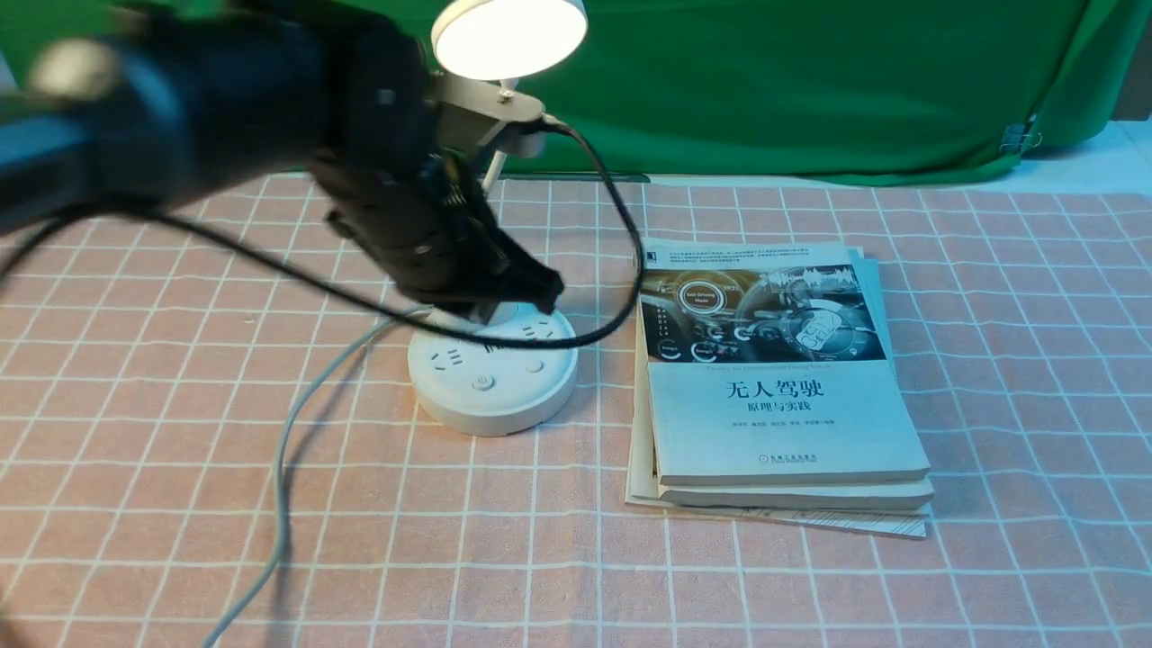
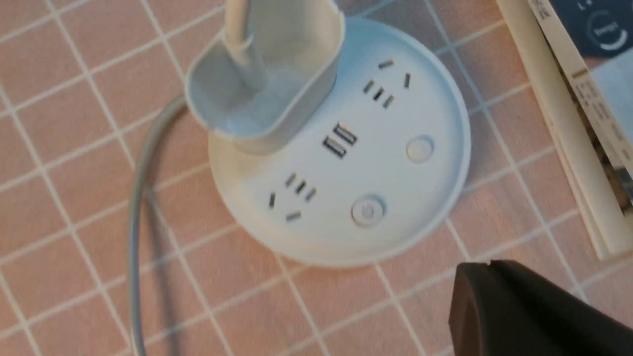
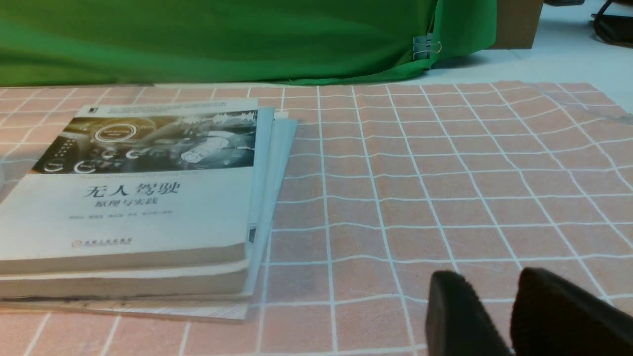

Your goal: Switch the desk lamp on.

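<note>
The desk lamp (image 1: 495,378) stands left of middle on the pink checked cloth (image 1: 990,360) that covers the desk (image 1: 1107,157). Its round head (image 1: 508,36) glows up at the far side. My left pincer (image 1: 517,297) hangs well above the near side of the lamp's round base. My own arm hides the neck and the holder in the front view. My black cable (image 1: 621,225) loops down across the base's right edge.

From my left wrist I see the base (image 2: 356,163) with its cup-shaped holder (image 2: 267,94), two USB ports (image 2: 339,140) and two round buttons (image 2: 367,211). Only one dark finger (image 2: 519,306) shows there, but that pincer is shut on nothing.

A stack of books (image 1: 783,414) lies just right of the base, close but apart from it. The lamp's pale cord (image 1: 283,468) trails away to the near left. Green fabric (image 1: 810,81) hangs along the far edge.

My right pincer (image 3: 494,287) hovers over bare cloth, right of the books (image 3: 133,207), fingers narrowly apart and holding nothing.
</note>
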Robot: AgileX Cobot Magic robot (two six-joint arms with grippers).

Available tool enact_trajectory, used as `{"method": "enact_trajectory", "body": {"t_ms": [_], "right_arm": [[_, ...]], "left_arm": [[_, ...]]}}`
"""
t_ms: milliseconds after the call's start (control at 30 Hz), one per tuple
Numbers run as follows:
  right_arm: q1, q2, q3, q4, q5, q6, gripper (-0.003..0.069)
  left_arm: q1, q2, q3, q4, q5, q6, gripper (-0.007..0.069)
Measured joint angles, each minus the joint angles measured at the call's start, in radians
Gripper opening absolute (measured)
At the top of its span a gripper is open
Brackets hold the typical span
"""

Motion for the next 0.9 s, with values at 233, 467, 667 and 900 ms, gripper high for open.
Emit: {"method": "enact_trajectory", "body": {"t_ms": [233, 467, 667, 900], "right_arm": [[0.0, 0.0, 0.0, 0.0, 0.0, 0.001, 0.0241], [0.0, 0.0, 0.0, 0.0, 0.0, 0.001, 0.0241], [0.0, 0.0, 0.0, 0.0, 0.0, 0.001, 0.0241], [0.0, 0.0, 0.0, 0.0, 0.0, 0.001, 0.0241]], "left_arm": [[0.0, -0.41, 0.384, 0.0, -0.064, -0.096, 0.0021], [0.0, -0.817, 0.6, -0.003, -0.102, -0.136, 0.0021], [0.0, -1.083, 0.657, -0.003, -0.078, -0.136, 0.0021], [0.0, -1.3, 0.661, -0.002, -0.096, -0.136, 0.0021]]}}
